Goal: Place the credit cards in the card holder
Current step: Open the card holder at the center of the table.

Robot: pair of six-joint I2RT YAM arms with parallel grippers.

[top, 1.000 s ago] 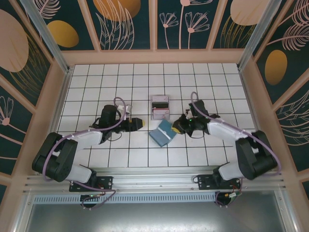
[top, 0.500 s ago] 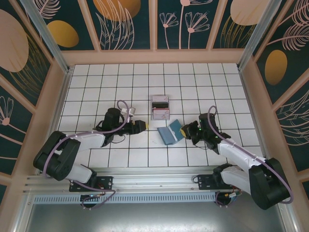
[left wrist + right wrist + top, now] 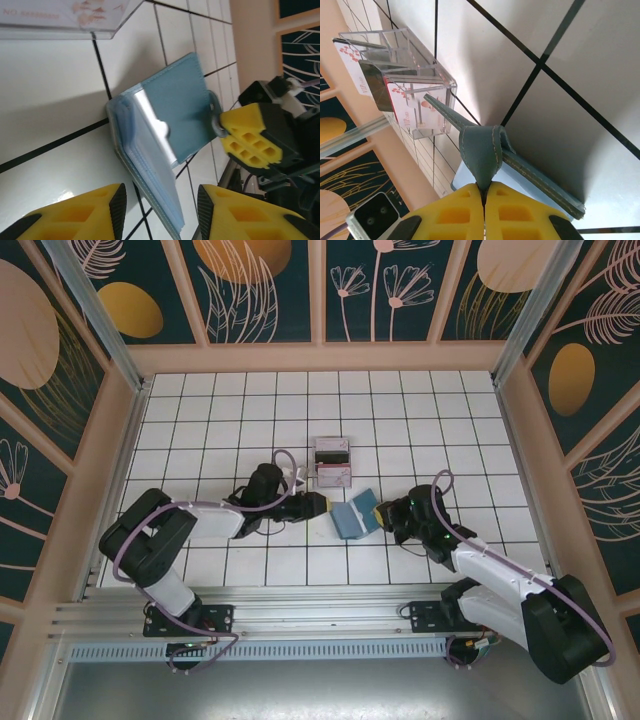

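The card holder point(image 3: 352, 517) lies half-open on the counter point(image 3: 200, 420), its strap point(image 3: 481, 150) pinched in the closed right gripper point(image 3: 484, 192). The left gripper point(image 3: 313, 505) faces its open edge, jaws partly apart, empty. Credit cards point(image 3: 333, 476) sit in the clear box point(image 3: 420, 60) (just beyond). Risk: the thin strap slips and the holder flops shut.

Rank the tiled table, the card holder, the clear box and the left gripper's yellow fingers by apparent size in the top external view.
1. The tiled table, by far the largest.
2. The card holder and the clear box look about alike, so I won't rank them.
3. The yellow fingers of the left gripper, smallest.
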